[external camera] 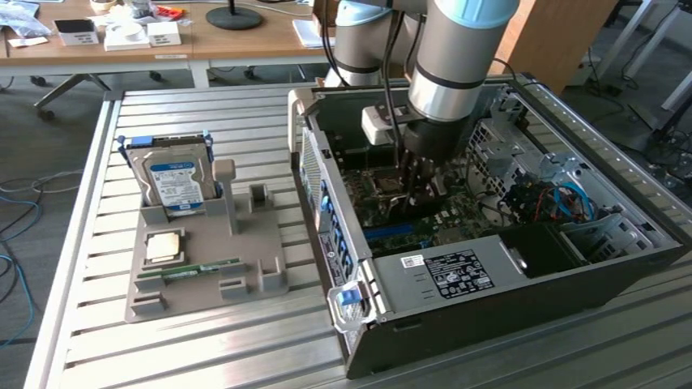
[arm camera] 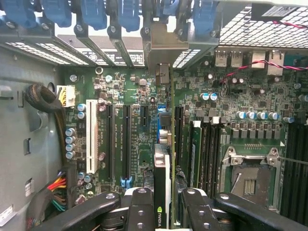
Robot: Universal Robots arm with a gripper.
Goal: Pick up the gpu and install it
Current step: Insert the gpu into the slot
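- GPU (arm camera: 161, 185) — seen edge-on in the wrist view, upright between the fingers (arm camera: 142, 209), its long edge running across the motherboard (arm camera: 137, 154) towards the rear wall of the computer case (external camera: 605, 267).
- Gripper (arm camera: 166, 204) — clenched on the GPU, one finger on each face. In the exterior view the arm reaches down into the open case and the gripper (external camera: 416, 174) hangs low over the board.
- Expansion slots (arm camera: 126, 139) — the card lies just beside these, in line with a short blue slot (arm camera: 159, 126). Whether its connector edge has entered a slot cannot be told.
- CPU socket (arm camera: 250, 178) — on the board, apart from the card.
- Grey holder (external camera: 271, 243) on the desk (external camera: 194, 105) — carries a hard drive (external camera: 178, 182), a processor chip (external camera: 164, 245) and a memory stick (external camera: 200, 269).
- Progress, as a judgement — pick-up and carry into the case are done; seating the card and letting go of it are not yet shown as complete.
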